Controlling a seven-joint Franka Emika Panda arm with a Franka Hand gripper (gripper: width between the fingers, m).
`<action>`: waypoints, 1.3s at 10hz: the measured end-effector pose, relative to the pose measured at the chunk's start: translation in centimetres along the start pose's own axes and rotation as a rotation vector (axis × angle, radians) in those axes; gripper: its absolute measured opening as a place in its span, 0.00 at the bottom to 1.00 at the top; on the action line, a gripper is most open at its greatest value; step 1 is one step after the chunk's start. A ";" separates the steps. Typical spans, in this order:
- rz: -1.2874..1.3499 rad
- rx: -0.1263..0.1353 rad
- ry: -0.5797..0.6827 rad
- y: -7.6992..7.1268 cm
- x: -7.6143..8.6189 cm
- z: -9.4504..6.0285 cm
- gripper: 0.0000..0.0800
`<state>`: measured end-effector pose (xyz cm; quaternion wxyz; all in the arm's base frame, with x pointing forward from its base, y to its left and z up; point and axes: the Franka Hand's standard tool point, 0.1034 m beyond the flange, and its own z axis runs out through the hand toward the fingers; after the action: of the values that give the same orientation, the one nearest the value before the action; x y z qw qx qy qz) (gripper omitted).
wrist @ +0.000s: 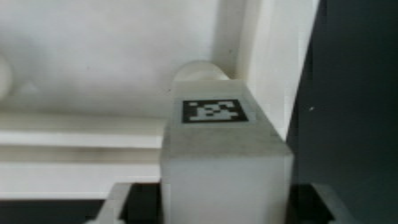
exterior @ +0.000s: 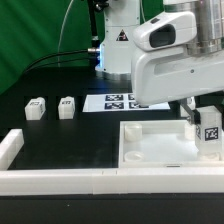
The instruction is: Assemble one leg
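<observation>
Rail (exterior: 60, 178) of white plastic runs along the near edge of the black table (exterior: 60, 140), with a short white bracket (exterior: 10, 148) at the exterior view's left end.

Just behind that sits the big white tray (exterior: 155, 140). The gripper (exterior: 207, 118) is at its corner on the exterior view's right, closed on the leg (exterior: 211, 140). The leg is upright with its tag (exterior: 212, 133) facing the camera. From this angle I can't tell whether the bottom of the leg touches the tray or hangs just above it.

The wrist view fills in some of that. The leg (wrist: 222, 165) sits snug between the two dark fingers (wrist: 134, 200), so nothing's loose. Just past its tag (wrist: 215, 110) is a round corner socket (wrist: 205, 75) of the tray (wrist: 71, 110). The exterior view shows only part of that socket, because the arm and leg cover the rest.

What the wrist view misses is everything else. Further back, toward the exterior view's left, two more pegs (exterior: 36, 107) stand side by side, well apart from the tray. Behind them, toward the middle, the marker board (exterior: 125, 100) lies flat. The robot's base (exterior: 115, 40) is at the very back, in front of a green curtain (exterior: 30, 30).
</observation>
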<state>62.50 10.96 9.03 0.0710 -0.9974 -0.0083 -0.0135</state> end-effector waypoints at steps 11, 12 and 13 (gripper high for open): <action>1.218 -0.033 0.025 0.8 -0.1 0.1 0.36; 1.212 -0.033 0.025 0.8 -0.1 0.2 0.37; 1.202 -0.033 0.024 0.7 -0.1 0.2 0.37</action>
<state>62.38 10.24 8.75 0.0506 -0.8279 0.5583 0.0175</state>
